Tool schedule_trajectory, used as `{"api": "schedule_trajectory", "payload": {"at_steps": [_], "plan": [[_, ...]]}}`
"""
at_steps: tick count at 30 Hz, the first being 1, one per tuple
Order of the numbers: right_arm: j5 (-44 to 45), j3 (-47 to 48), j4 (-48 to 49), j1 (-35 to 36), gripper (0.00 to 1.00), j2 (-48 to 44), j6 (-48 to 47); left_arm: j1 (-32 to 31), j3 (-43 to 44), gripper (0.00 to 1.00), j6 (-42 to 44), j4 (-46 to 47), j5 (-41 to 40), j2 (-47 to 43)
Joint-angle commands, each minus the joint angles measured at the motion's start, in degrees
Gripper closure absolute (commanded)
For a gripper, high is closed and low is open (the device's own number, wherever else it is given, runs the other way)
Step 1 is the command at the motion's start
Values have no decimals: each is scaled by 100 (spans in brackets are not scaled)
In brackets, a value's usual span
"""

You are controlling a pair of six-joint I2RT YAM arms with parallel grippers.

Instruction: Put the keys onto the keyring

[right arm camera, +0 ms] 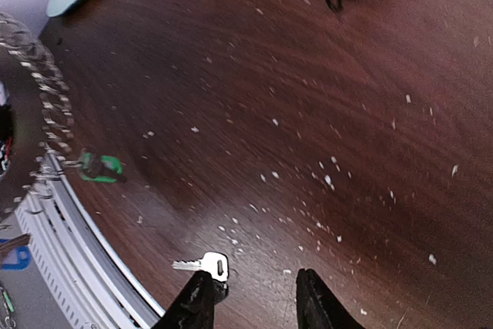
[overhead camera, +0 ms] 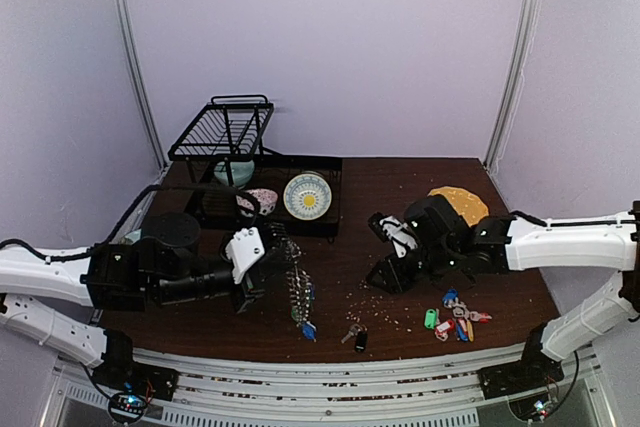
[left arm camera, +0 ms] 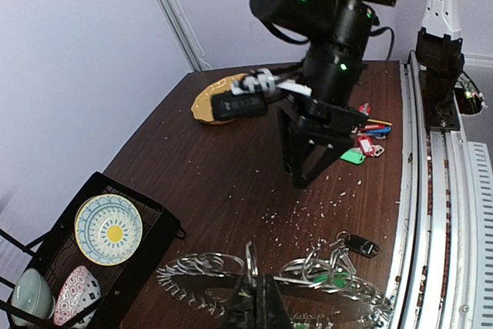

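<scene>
My left gripper [left arm camera: 258, 302] is shut on the rim of the keyring [left arm camera: 196, 283], a flat dark grey ring hung with small silver rings and a green tag. In the top view it holds the keyring [overhead camera: 298, 292] on edge above the table's front. The keys [overhead camera: 350, 331], short silver ones with a small black fob, lie on the wood to its right. My right gripper [right arm camera: 254, 302] hangs open just over the table. One silver key [right arm camera: 204, 264] lies beside its left fingertip [right arm camera: 196, 298], nothing between the fingers. From above, the right gripper [overhead camera: 385, 277] is behind and right of the keys.
A bunch of coloured key tags [overhead camera: 455, 319] lies front right. A black dish rack [overhead camera: 225, 127] and a tray holding a yellow-patterned plate [overhead camera: 307, 195] stand at the back left. A yellow object [overhead camera: 460, 202] sits back right. Pale crumbs dot the wood.
</scene>
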Motion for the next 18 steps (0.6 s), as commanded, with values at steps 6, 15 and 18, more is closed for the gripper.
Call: {"api": "schedule_trajectory", "payload": {"at_steps": [6, 15, 18], "plan": [[452, -609, 434, 797, 47, 680, 2027, 11, -135, 100, -491, 304, -365, -392], [138, -717, 1054, 798, 67, 1504, 2181, 8, -8, 100, -499, 14, -403, -453], [113, -590, 908, 807, 84, 1647, 2103, 5, -9, 100, -514, -8, -473, -498]]}}
